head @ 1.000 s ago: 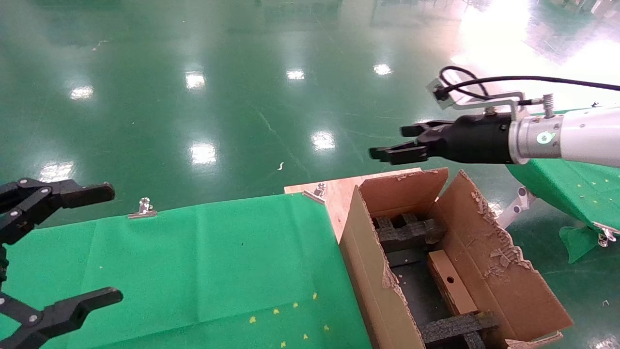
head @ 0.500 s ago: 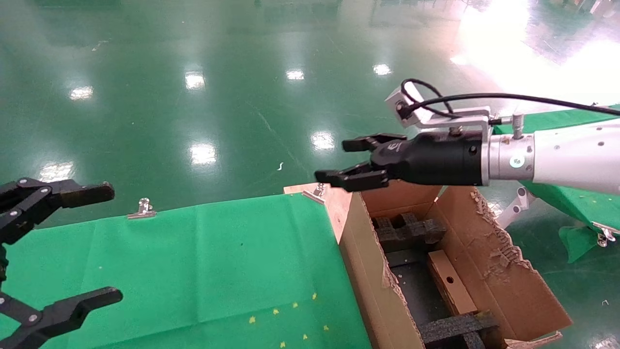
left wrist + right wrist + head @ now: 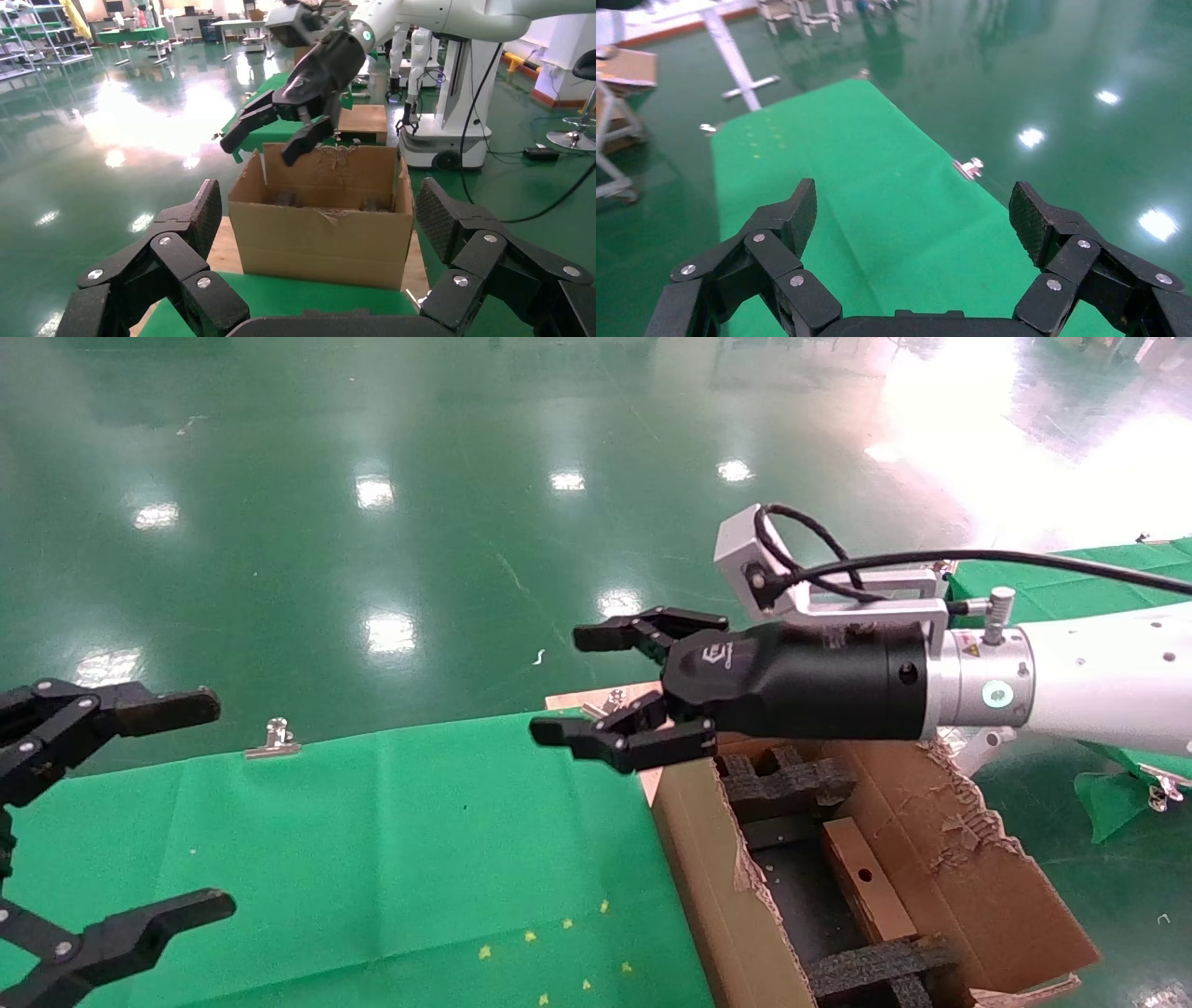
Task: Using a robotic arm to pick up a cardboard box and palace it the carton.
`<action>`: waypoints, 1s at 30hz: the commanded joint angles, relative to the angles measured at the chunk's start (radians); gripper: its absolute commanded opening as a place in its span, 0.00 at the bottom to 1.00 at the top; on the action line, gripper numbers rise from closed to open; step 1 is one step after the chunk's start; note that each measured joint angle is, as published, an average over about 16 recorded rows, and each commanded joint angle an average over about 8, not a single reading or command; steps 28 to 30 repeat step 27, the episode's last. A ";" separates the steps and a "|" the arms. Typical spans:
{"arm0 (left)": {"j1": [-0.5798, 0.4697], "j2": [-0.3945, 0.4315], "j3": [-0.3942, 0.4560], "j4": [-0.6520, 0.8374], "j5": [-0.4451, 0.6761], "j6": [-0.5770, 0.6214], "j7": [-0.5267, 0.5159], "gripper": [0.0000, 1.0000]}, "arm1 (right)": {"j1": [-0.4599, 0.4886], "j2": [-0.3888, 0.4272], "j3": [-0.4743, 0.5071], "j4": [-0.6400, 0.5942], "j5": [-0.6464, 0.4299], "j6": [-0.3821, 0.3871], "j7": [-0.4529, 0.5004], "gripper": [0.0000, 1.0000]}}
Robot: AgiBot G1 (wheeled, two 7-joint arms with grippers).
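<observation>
The small cardboard box (image 3: 861,882) lies inside the big torn carton (image 3: 987,887), between black foam inserts (image 3: 787,780), with its round hole facing up. My right gripper (image 3: 563,684), on the white-jointed arm, is open and empty. It hovers above the carton's far left corner and the edge of the green table, pointing left. It also shows in the left wrist view (image 3: 256,151), above the carton (image 3: 320,232). My left gripper (image 3: 216,803) is open and empty at the left over the green table. The small box is hidden in both wrist views.
The green cloth table (image 3: 419,859) is held by metal clips (image 3: 273,738) and meets the carton on a bare wooden strip (image 3: 643,710). Another green-covered table (image 3: 1099,700) stands at the right. The right wrist view shows mostly green cloth (image 3: 877,182) and shiny floor.
My right arm has swung left and higher, from beyond the carton's far flap to over its left corner and the table edge. Its fingers stay open. The left arm has not moved.
</observation>
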 commanded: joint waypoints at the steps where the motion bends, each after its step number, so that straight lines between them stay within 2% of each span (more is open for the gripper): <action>1: 0.000 0.000 0.000 0.000 0.000 0.000 0.000 1.00 | -0.028 -0.002 0.042 0.018 0.004 -0.021 -0.012 1.00; 21: 0.000 0.000 0.000 0.000 0.000 0.000 0.000 1.00 | -0.302 -0.026 0.452 0.194 0.047 -0.222 -0.129 1.00; 30: 0.000 0.000 0.000 0.000 0.000 0.000 0.000 1.00 | -0.340 -0.029 0.509 0.218 0.053 -0.249 -0.142 1.00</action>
